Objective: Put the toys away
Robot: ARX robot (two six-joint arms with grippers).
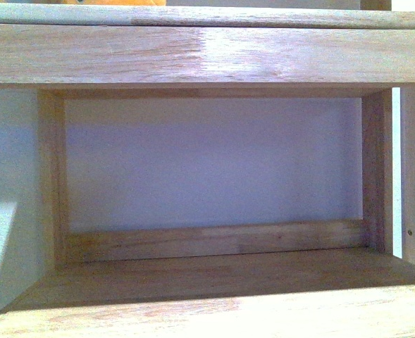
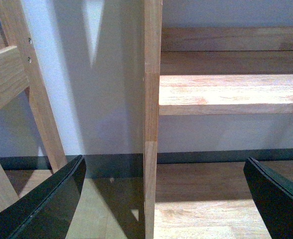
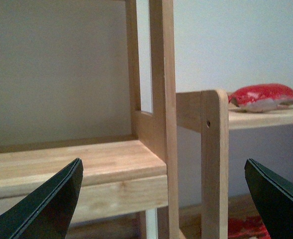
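No toys show clearly. In the front view only a thin orange-yellow sliver (image 1: 119, 2) lies above the upper shelf board (image 1: 207, 53), too little to tell what it is. Neither arm appears there. In the left wrist view my left gripper (image 2: 164, 163) is open, its dark fingers (image 2: 51, 204) spread wide either side of a vertical wooden post (image 2: 151, 99), holding nothing. In the right wrist view my right gripper (image 3: 163, 163) is open too, and between its fingers (image 3: 49, 206) I see a shelf upright (image 3: 162, 99) and nothing held.
The front view faces a wooden shelf compartment (image 1: 214, 274) with a white back panel (image 1: 214, 162). A red and white soft thing (image 3: 265, 96) lies on a neighbouring shelf (image 3: 265, 119), with a red patch (image 3: 245, 228) low down. A shelf board (image 2: 231, 94) and wooden floor (image 2: 206, 199) are near.
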